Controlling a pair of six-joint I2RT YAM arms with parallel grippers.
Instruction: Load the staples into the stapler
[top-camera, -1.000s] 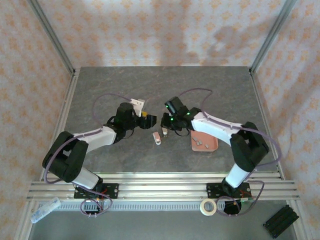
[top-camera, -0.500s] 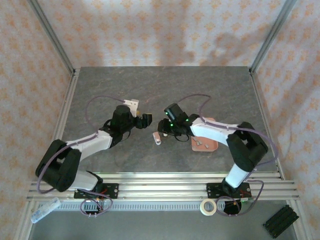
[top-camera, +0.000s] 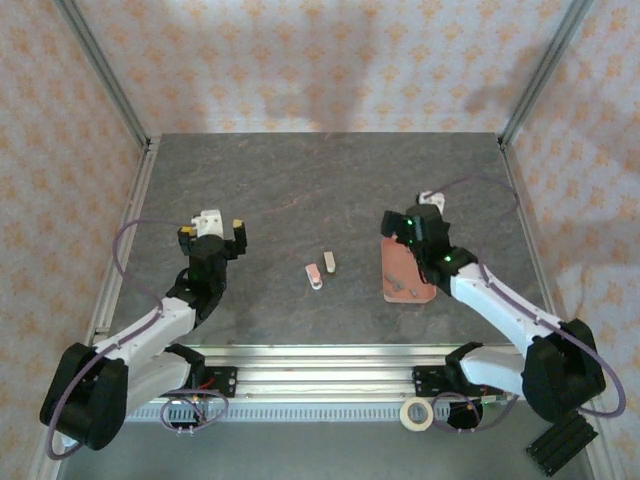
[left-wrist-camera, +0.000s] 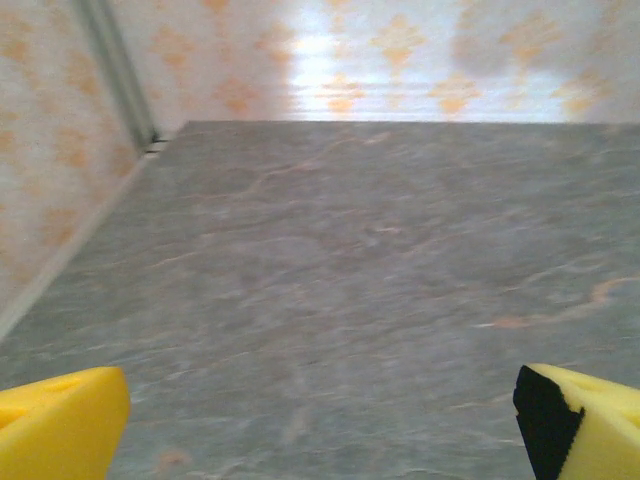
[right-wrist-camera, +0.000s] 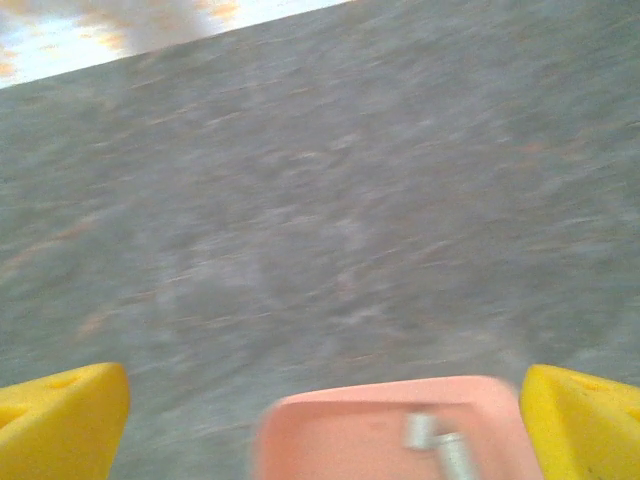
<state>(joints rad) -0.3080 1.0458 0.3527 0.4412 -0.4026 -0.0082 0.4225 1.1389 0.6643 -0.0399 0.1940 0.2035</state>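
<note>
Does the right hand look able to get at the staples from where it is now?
Probably yes. The right hand is open above the pink tray, and the staples lie uncovered on it, with nothing between them.

The staples (right-wrist-camera: 420, 431) look dull grey metal, the pink tray (right-wrist-camera: 340, 435) smooth plastic, the veined table (top-camera: 300, 180) matt.

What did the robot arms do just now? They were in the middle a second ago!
Both arms pulled back from the middle: the left gripper swung left, the right gripper swung right above the pink tray, and both opened wide. The two small pieces in the middle and the staples on the tray stayed put.
</note>
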